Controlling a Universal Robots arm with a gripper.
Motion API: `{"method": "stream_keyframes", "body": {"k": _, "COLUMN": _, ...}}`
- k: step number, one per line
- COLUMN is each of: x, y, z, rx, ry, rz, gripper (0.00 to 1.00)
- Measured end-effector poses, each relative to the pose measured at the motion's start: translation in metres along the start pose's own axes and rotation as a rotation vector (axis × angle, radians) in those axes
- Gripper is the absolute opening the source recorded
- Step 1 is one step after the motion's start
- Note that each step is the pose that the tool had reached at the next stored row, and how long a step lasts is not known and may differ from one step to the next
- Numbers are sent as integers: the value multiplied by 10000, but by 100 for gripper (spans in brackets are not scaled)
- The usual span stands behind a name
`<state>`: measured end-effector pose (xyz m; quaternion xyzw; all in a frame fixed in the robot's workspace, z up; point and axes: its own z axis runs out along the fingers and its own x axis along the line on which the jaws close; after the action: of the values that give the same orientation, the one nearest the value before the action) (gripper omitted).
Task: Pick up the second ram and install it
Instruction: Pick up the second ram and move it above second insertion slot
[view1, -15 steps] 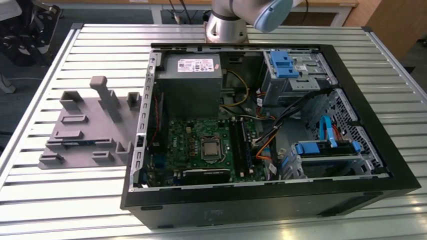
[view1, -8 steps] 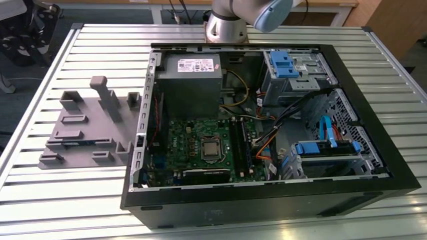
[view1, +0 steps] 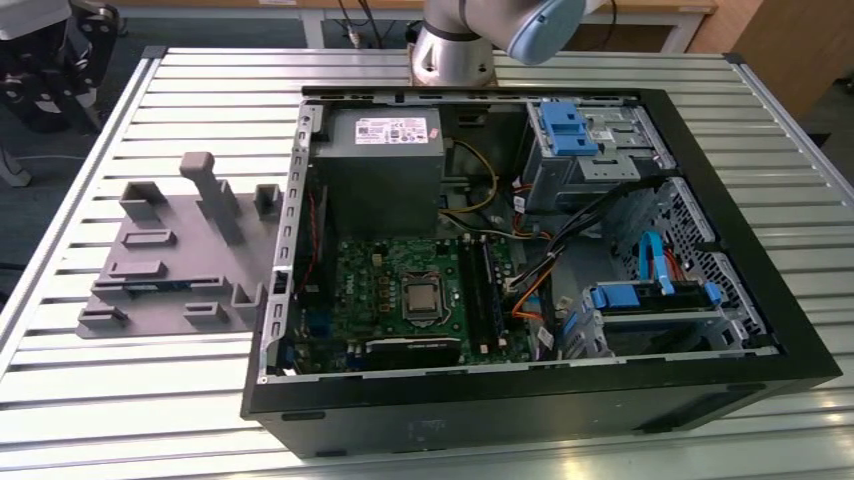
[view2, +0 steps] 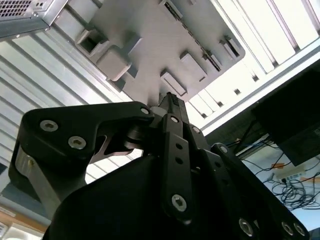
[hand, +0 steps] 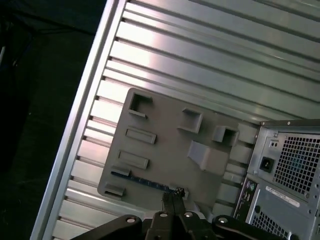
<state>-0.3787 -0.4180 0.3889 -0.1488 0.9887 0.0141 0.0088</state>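
The second ram (hand: 145, 181) is a thin blue stick standing on edge in a slot along one side of the grey tray (hand: 165, 145). In the exterior view the ram (view1: 154, 285) shows as a blue-green strip in the tray (view1: 174, 250), to the left of the open computer case (view1: 534, 260). My gripper (hand: 172, 196) hangs high above the tray near one end of the stick, apart from it. Its black fingertips are pressed together with nothing between them, as the second wrist view of the gripper (view2: 169, 98) also shows.
The tray carries upright posts (view1: 214, 195) and several low holders. Inside the case lie the green motherboard (view1: 387, 300) with a silver square chip (view1: 422, 298), long dark slots (view1: 481, 290), a power supply (view1: 380, 165), cables and blue drive brackets (view1: 567, 125). The slatted metal table (view1: 134, 400) ends close to the tray.
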Motion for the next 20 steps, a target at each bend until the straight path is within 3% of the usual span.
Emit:
{"method": "stream_keyframes", "body": {"k": 7, "x": 0, "y": 0, "z": 5, "rx": 61, "ry": 75, "rz": -1147, "gripper": 11}}
{"method": "stream_keyframes", "body": {"k": 14, "x": 0, "y": -1, "z": 14, "rx": 278, "ry": 239, "rz": -2024, "gripper": 11}}
{"method": "stream_keyframes", "body": {"k": 20, "x": 1, "y": 0, "z": 18, "rx": 291, "ry": 270, "rz": -2889, "gripper": 11}}
